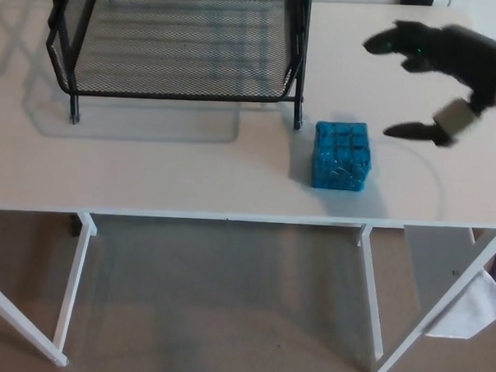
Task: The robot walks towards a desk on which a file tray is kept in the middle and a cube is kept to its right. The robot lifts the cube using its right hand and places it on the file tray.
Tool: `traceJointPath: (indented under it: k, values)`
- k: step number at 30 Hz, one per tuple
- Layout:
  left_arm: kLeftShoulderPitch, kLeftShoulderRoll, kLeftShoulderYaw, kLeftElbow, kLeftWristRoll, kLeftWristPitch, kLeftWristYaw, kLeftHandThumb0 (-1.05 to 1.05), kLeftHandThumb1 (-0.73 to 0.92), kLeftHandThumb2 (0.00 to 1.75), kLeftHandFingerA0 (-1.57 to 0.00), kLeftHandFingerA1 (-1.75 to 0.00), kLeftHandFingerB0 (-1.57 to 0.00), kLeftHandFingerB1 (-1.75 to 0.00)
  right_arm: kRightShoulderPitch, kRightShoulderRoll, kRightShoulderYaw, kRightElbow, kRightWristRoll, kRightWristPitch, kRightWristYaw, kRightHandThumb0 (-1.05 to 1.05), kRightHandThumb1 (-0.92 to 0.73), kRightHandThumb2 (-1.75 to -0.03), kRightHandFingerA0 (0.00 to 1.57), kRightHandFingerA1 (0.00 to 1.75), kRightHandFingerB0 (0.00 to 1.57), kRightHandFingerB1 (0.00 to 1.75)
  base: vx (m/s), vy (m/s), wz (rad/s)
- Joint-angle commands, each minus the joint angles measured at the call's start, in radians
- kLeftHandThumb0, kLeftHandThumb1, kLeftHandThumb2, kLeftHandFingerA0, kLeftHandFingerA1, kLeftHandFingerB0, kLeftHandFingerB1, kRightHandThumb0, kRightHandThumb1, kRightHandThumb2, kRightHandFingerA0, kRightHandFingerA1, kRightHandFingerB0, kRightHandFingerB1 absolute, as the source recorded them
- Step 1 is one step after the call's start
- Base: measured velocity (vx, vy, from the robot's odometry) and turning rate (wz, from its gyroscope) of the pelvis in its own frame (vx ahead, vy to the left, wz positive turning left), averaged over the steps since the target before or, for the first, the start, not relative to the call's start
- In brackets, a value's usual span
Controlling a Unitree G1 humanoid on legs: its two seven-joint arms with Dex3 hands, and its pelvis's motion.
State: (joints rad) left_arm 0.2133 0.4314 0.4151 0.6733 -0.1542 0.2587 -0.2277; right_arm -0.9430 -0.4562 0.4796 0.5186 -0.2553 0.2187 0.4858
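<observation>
Starting nearest: brown floor (226, 300) shows under the white desk (149, 178), with thin white legs running down to it. Blue cube (341, 155) sits flat on the desk top, close to the front edge. It is just beside the front right foot (298, 122) of the file tray (178, 95), with a small gap between them. Right hand (459, 67) hangs above the desk to the right of the cube and a little beyond it, clear of the cube. Fingers (390, 42) and thumb (411, 129) are spread wide, holding nothing. Farther back, the black mesh file tray stands on the desk, left of the cube.
</observation>
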Motion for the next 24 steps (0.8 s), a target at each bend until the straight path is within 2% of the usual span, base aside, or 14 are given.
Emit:
traceJointPath:
  k: [1,2,3,4,7,8,9,12,13,14,16,17,18,24]
  values:
    - [-0.018,0.001,-0.006,0.026,0.009,-0.044,0.031,-0.65,0.92,0.67,-0.25,-0.45,-0.19,-0.34,-0.038,0.033,0.020,0.047,-0.077,0.044,0.022,-0.64,-0.55,-0.57,0.17,0.42,0.20,0.29,0.00,0.000,0.00]
    - [-0.008,-0.008,-0.006,-0.015,0.003,-0.019,0.040,-0.64,0.92,0.67,-0.25,-0.46,-0.20,-0.35,-0.031,0.043,0.025,0.051,-0.088,0.036,0.012,-0.68,-0.43,-0.79,0.17,0.50,0.15,0.41,0.00,0.000,0.00]
    - [-0.001,-0.010,-0.008,-0.028,0.004,-0.016,0.040,-0.65,0.92,0.67,-0.24,-0.46,-0.19,-0.35,-0.027,0.053,0.030,0.055,-0.095,0.032,0.010,-0.67,-0.44,-0.79,0.18,0.50,0.15,0.41,0.00,0.000,0.00]
    - [0.004,-0.011,-0.009,-0.029,0.004,-0.019,0.037,-0.65,0.92,0.67,-0.24,-0.45,-0.19,-0.34,-0.018,0.062,0.037,0.054,-0.103,0.033,0.007,-0.64,-0.56,-0.58,0.20,0.42,0.22,0.30,0.00,0.000,0.00]
    - [0.015,-0.015,-0.012,-0.055,0.002,-0.005,0.037,-0.65,0.92,0.68,-0.23,-0.47,-0.18,-0.35,0.015,0.081,0.040,0.048,-0.115,0.050,0.003,-0.61,-0.56,-0.57,0.18,0.39,0.25,0.29,0.00,0.000,0.00]
    - [0.008,-0.012,-0.013,-0.032,0.004,-0.014,0.034,-0.64,0.92,0.68,-0.24,-0.45,-0.18,-0.33,0.027,0.088,0.041,0.050,-0.117,0.046,-0.002,-0.59,-0.54,-0.58,0.17,0.42,0.26,0.31,0.00,0.000,0.00]
    - [-0.008,-0.007,-0.017,0.021,0.009,-0.045,0.027,-0.65,0.91,0.67,-0.24,-0.44,-0.20,-0.33,0.057,0.095,0.045,0.054,-0.120,0.044,-0.006,-0.63,-0.42,-0.77,0.13,0.49,0.18,0.42,0.00,0.000,0.00]
    - [-0.011,-0.004,-0.026,0.023,0.017,-0.043,0.037,-0.66,0.91,0.67,-0.25,-0.45,-0.22,-0.34,0.084,0.098,0.055,0.068,-0.145,0.042,-0.006,-0.64,-0.42,-0.77,0.13,0.50,0.18,0.42,0.00,0.000,0.00]
    - [0.000,-0.003,-0.038,0.005,0.029,-0.051,0.040,-0.65,0.92,0.68,-0.27,-0.45,-0.22,-0.35,0.096,0.095,0.064,0.076,-0.159,0.038,-0.009,-0.64,-0.41,-0.77,0.13,0.51,0.17,0.42,0.00,0.000,0.00]
    - [0.002,-0.003,-0.039,0.002,0.028,-0.052,0.040,-0.65,0.92,0.68,-0.28,-0.46,-0.23,-0.35,0.099,0.095,0.066,0.081,-0.163,0.035,-0.009,-0.60,-0.53,-0.57,0.18,0.49,0.24,0.32,0.00,0.000,0.00]
    - [0.002,0.000,-0.038,-0.003,0.024,-0.051,0.040,-0.65,0.92,0.68,-0.28,-0.46,-0.23,-0.35,0.103,0.097,0.064,0.085,-0.168,0.033,-0.009,-0.60,-0.53,-0.57,0.18,0.49,0.24,0.32,0.00,0.000,0.00]
    - [-0.003,0.002,-0.042,0.021,0.029,-0.076,0.037,-0.66,0.92,0.67,-0.28,-0.46,-0.23,-0.36,0.112,0.093,0.065,0.077,-0.170,0.042,0.004,-0.66,-0.41,-0.78,0.13,0.54,0.17,0.44,0.00,0.000,0.00]
    - [-0.013,0.005,-0.045,0.041,0.032,-0.082,0.036,-0.66,0.92,0.68,-0.28,-0.46,-0.22,-0.36,0.110,0.093,0.074,0.088,-0.181,0.036,0.009,-0.64,-0.54,-0.56,0.15,0.52,0.22,0.34,0.00,0.000,0.00]
    - [-0.010,0.001,-0.056,-0.009,0.034,-0.044,0.041,-0.64,0.92,0.68,-0.29,-0.45,-0.24,-0.36,0.133,0.123,0.078,0.124,-0.188,0.029,-0.009,-0.67,-0.52,-0.57,0.15,0.51,0.21,0.35,0.00,0.000,0.00]
